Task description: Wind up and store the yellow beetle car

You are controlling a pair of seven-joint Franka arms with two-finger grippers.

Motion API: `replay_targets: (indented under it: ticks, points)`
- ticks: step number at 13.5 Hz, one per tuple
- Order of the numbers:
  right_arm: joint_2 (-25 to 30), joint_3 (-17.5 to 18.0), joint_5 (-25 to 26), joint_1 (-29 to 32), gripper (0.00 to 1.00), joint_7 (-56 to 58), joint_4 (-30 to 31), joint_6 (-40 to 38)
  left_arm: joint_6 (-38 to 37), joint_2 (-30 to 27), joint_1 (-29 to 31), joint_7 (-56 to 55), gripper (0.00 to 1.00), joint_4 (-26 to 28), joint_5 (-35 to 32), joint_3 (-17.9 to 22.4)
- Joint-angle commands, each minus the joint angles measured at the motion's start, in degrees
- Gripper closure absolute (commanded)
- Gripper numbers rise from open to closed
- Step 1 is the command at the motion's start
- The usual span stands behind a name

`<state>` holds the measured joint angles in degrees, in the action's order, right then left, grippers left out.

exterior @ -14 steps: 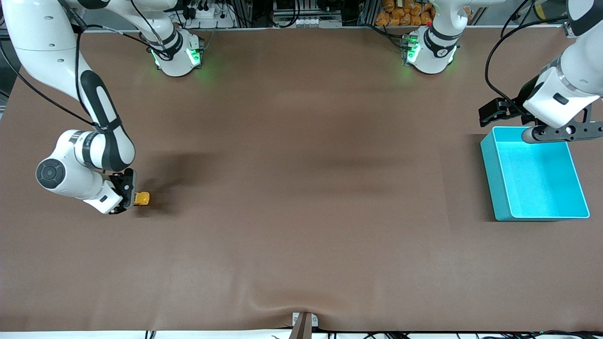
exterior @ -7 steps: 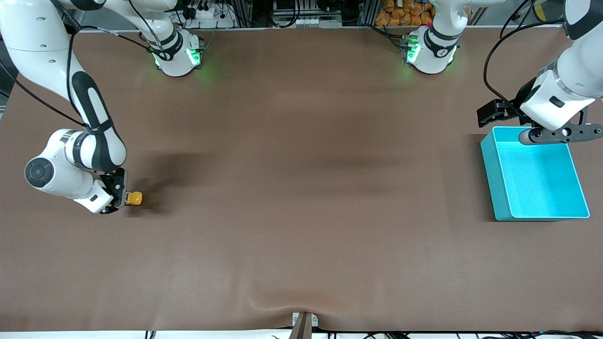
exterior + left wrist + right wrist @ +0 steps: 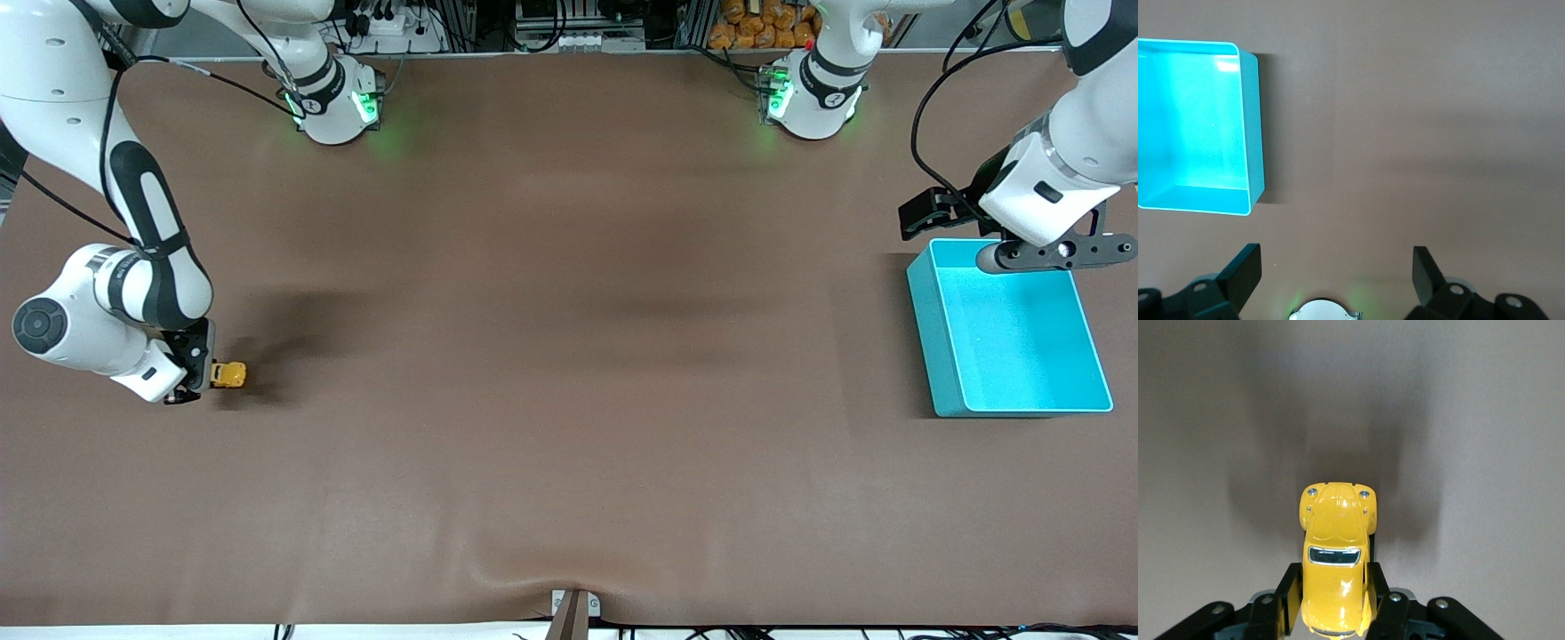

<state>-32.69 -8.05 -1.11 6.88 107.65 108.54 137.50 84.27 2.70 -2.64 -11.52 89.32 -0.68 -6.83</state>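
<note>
The right hand [image 3: 206,375] clamps the yellow beetle car [image 3: 229,374] low over the surface [image 3: 551,373], while the left hand [image 3: 1336,273], spread wide, waits beside the empty turquoise bin [image 3: 926,329].

My left gripper [image 3: 1335,277] hanging over bare brown table [image 3: 1418,120], I see its two dark fingers [image 3: 1245,270] spread wide apart with nothing between them, turquoise bin [image 3: 1253,133] sitting open and empty beside it, its corner rounded

The beetle car [image 3: 229,375] sits on the table [image 3: 569,400] at the right arm's end; the bin [image 3: 942,356] at the left arm's end.
</note>
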Motion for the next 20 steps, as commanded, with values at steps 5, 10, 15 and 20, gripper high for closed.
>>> replay_targets:
  ticks: [5,10,15,20]
  points:
    - [-3.17,0.49,0.14,3.14,0.53,1.77,-1.75,-0.13,0.10,-0.07,-0.18,-1.22,0.00,0.32,0.06,-0.12]
    - [-3.17,0.49,-0.64,3.32,0.00,1.42,-4.99,-2.75,0.10,0.11,-0.26,-1.22,0.00,0.33,0.06,-0.12]
    - [-3.17,0.49,-0.82,3.75,0.00,1.07,-14.14,-16.21,0.10,0.11,-0.26,-1.31,0.00,0.33,0.06,-0.12]
    - [-2.64,0.58,-2.49,5.25,0.00,1.07,-14.67,-19.02,0.10,0.55,-0.35,-1.31,0.00,0.33,0.06,-0.12]
